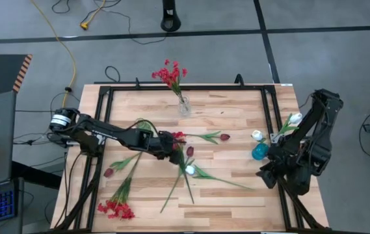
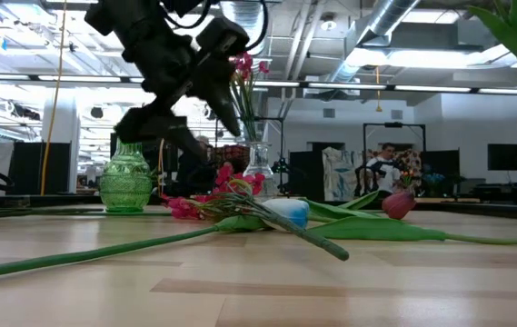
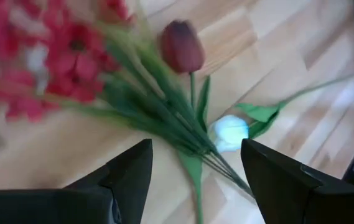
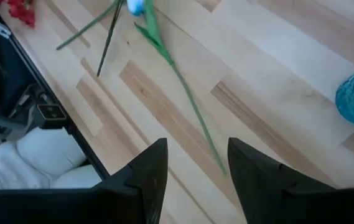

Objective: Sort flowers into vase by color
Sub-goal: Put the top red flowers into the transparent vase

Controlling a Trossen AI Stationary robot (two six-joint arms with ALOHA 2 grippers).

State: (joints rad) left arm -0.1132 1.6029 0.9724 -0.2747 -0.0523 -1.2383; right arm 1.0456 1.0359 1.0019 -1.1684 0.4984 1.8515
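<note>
My left gripper (image 1: 177, 146) hangs open over a heap of flowers at the table's middle, touching none. Its wrist view (image 3: 195, 177) shows a red spray (image 3: 52, 62), a maroon tulip (image 3: 181, 46) and a white tulip (image 3: 229, 132) lying crossed on the wood below the fingers. More flowers lie flat: a maroon tulip (image 1: 224, 137), another maroon tulip (image 1: 108, 172) and a red spray (image 1: 115, 208) near the front left. My right gripper (image 1: 269, 174) waits open by the right edge, over bare wood (image 4: 192, 168).
A clear glass vase (image 1: 183, 106) at the far middle holds a red spray (image 1: 170, 75). A blue vase (image 1: 260, 151) at the right holds white tulips (image 1: 295, 118). A green vase (image 2: 126, 177) stands at the back. Black frame rails (image 1: 100, 130) line the table's edges.
</note>
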